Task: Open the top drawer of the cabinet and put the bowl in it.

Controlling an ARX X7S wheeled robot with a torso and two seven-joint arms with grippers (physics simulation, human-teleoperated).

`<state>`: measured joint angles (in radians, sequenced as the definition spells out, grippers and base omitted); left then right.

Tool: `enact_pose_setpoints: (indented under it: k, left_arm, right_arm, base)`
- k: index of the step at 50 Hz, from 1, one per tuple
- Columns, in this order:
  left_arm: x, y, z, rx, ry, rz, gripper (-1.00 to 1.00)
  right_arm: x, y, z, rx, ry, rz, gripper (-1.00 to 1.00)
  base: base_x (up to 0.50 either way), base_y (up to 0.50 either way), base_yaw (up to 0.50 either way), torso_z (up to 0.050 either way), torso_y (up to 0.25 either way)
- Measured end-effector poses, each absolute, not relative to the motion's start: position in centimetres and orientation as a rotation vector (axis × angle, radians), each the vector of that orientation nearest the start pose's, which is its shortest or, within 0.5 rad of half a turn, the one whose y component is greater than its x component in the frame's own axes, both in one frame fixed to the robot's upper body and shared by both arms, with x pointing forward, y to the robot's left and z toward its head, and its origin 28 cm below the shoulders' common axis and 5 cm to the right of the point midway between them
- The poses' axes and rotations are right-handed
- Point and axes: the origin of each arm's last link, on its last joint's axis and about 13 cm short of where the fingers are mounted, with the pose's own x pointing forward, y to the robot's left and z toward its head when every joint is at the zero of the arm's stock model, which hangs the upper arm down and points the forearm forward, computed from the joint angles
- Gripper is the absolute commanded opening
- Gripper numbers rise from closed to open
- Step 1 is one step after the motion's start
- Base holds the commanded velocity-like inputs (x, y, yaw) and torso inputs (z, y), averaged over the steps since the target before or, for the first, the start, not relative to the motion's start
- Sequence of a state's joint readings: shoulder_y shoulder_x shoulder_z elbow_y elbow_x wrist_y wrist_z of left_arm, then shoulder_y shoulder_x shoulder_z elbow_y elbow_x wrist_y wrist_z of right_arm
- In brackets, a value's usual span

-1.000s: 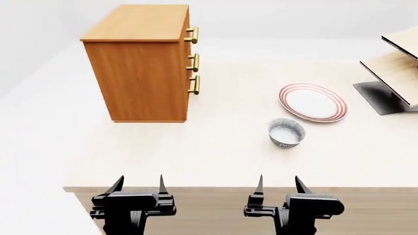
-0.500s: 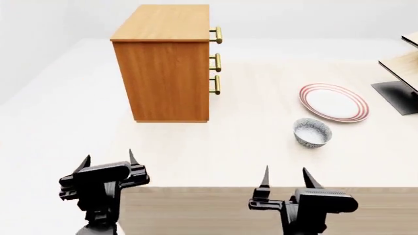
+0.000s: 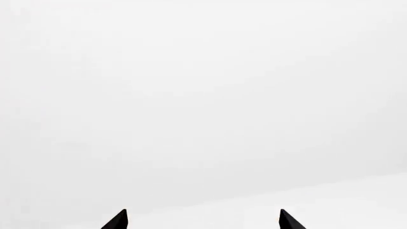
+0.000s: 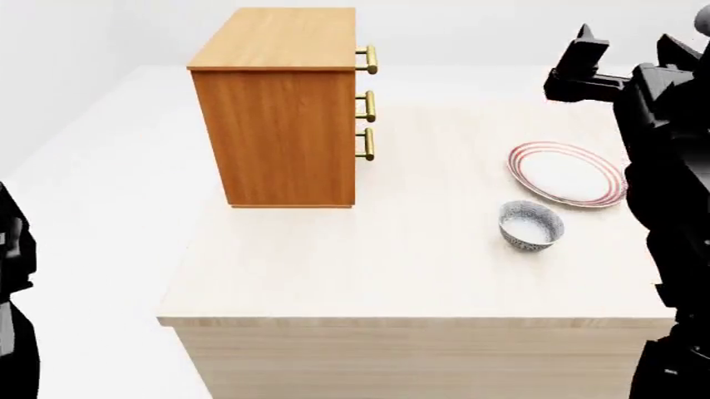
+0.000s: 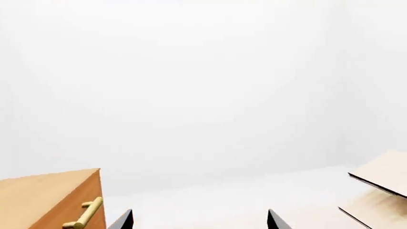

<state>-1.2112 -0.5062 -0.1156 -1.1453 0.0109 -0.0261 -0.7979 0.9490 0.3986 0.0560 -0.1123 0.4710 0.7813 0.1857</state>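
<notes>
Matte black, blocky right arm (image 4: pixel 666 166) with black, sharply pointed fingers (image 5: pixel 124 220)

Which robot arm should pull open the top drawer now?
Probably the right. Its claw is open and raised on the side the cabinet's brass handles face, with the top drawer's handle in its camera. The left claw sees only blank white.

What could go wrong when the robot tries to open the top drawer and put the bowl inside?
1. The top drawer is shut and its brass handle is thin, so the right tool might slip off or pull the whole cabinet along.
2. The bowl sits right beside the plate, so a grab might knock the plate.
3. The right arm hangs high above the plate; coming down carelessly, it might bump it.
</notes>
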Motion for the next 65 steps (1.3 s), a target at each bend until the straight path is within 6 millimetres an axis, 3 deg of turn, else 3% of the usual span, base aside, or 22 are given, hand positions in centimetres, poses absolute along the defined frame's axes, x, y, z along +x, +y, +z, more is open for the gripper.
enact_pose_setpoints:
  k: [10, 31, 65]
  left_arm:
    - [37.1, 43.7, 22.0, 0.045, -0.022, 1.469, 1.00]
    - [36.6, 44.3, 21.8, 0.077, 0.094, 1.540, 1.00]
    - [36.6, 44.0, 22.0, 0.075, 0.156, 1.474, 1.00]
  right_arm:
    - [33.6, -21.3, 30.1, 0.227, -0.186, -0.179, 1.00]
    - [34.0, -22.7, 30.3, 0.343, -0.002, -0.199, 1.00]
    - [37.3, -19.0, 26.7, 0.118, 0.021, -0.087, 1.00]
  base:
    - [0.00, 0.00, 0.00, 0.000, 0.000]
    - [0.00, 0.00, 0.00, 0.000, 0.000]
    - [0.00, 0.00, 0.00, 0.000, 0.000]
